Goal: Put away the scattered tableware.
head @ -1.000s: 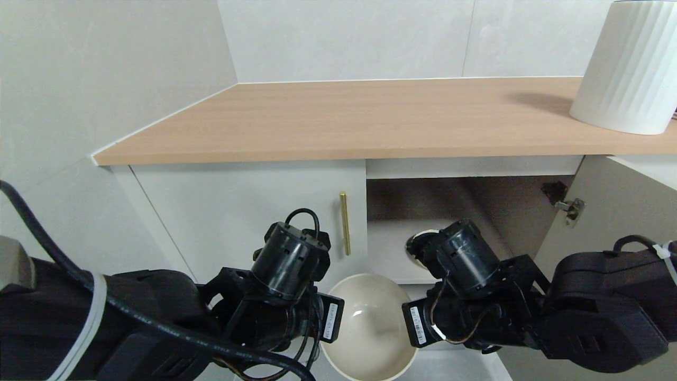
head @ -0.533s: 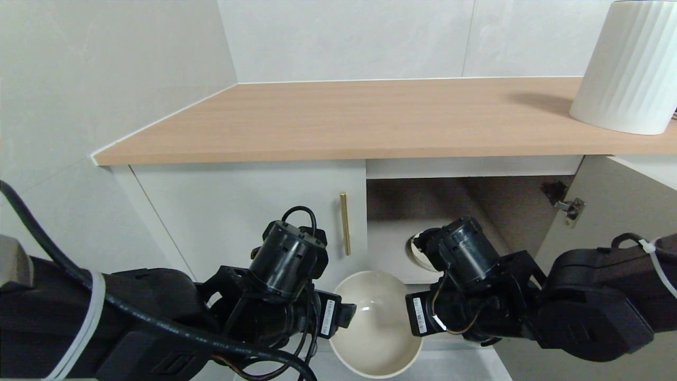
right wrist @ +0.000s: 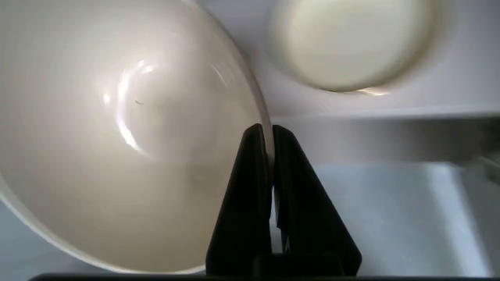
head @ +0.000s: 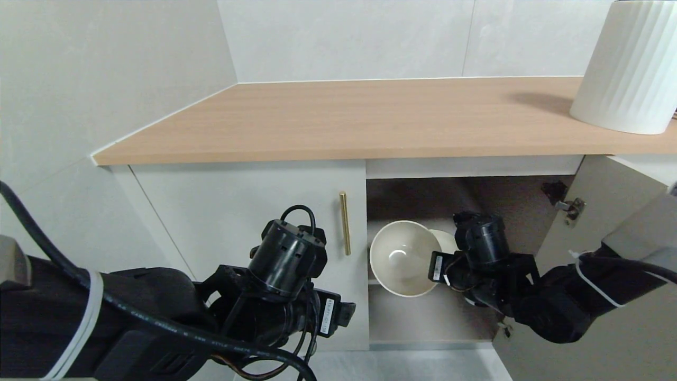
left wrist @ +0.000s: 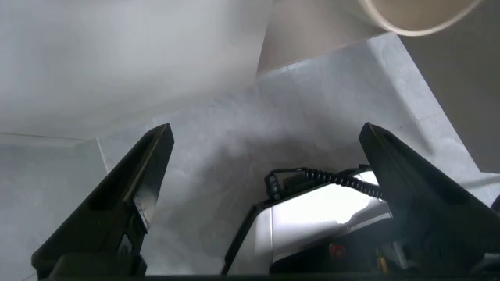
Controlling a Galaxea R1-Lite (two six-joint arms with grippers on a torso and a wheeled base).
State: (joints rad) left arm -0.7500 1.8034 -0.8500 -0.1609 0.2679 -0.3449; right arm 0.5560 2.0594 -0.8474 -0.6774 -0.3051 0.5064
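My right gripper [head: 436,267] is shut on the rim of a cream bowl [head: 401,257], which it holds tilted in the open right half of the cabinet, at shelf level. In the right wrist view its fingers [right wrist: 269,156] pinch the cream bowl's [right wrist: 125,133] edge. A second pale bowl [head: 446,241] sits on the shelf just behind it, also seen as a pale bowl [right wrist: 351,43] in the right wrist view. My left gripper [head: 338,315] hangs low in front of the closed left door. It is open and holds nothing, as its spread fingers [left wrist: 148,187] show.
A wooden countertop [head: 338,119] runs above the cabinet, with a tall white ribbed container [head: 627,66] at its right end. The closed left door carries a gold handle [head: 344,223]. The right door [head: 608,254] stands swung open on its hinge [head: 570,207]. Grey floor lies below.
My right gripper has carried the bowl forward, from beside the left gripper into the cabinet opening. The left arm has hardly moved.
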